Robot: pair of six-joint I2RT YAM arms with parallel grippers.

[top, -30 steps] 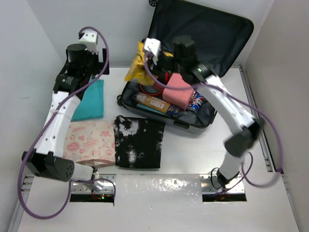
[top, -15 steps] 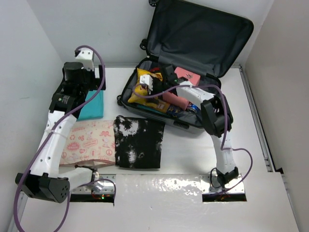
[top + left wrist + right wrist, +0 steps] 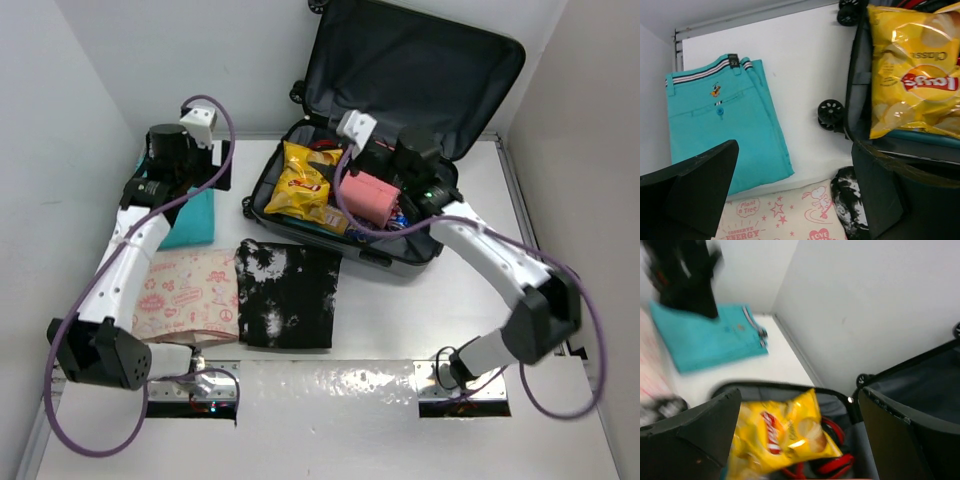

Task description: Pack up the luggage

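Locating the luggage (image 3: 430, 80) first: where do we record it? (First inspector)

We record it at the far edge of the tabletop (image 3: 400, 330), right of centre. It lies open, with the lid raised against the back wall and the dark lining showing. Its black wheels (image 3: 831, 114) face the left side. (Second inspector)

Contents? (First inspector)

We note a yellow chips bag (image 3: 305, 185) in the left part of the base and a pink item (image 3: 368, 195) just beside it on the right. A red looped item (image 3: 832, 460) lies partly under the bag. We cannot identify the smaller things beneath. (Second inspector)

And the arms? (First inspector)

We find the right gripper (image 3: 799, 395) above the base of the case, jaws spread wide with nothing between them. The left gripper (image 3: 795, 150) hangs over the far-left part of the tabletop, jaws also wide apart and empty. (Second inspector)

Items outside the case? (First inspector)

We list folded teal shorts (image 3: 725, 135) near the far-left corner, well apart from the case. A pink patterned cloth (image 3: 185, 295) and a black-and-white cloth (image 3: 290, 295) lie side by side, touching, toward the near edge, left of centre. The black-and-white one sits just in front of the case. (Second inspector)
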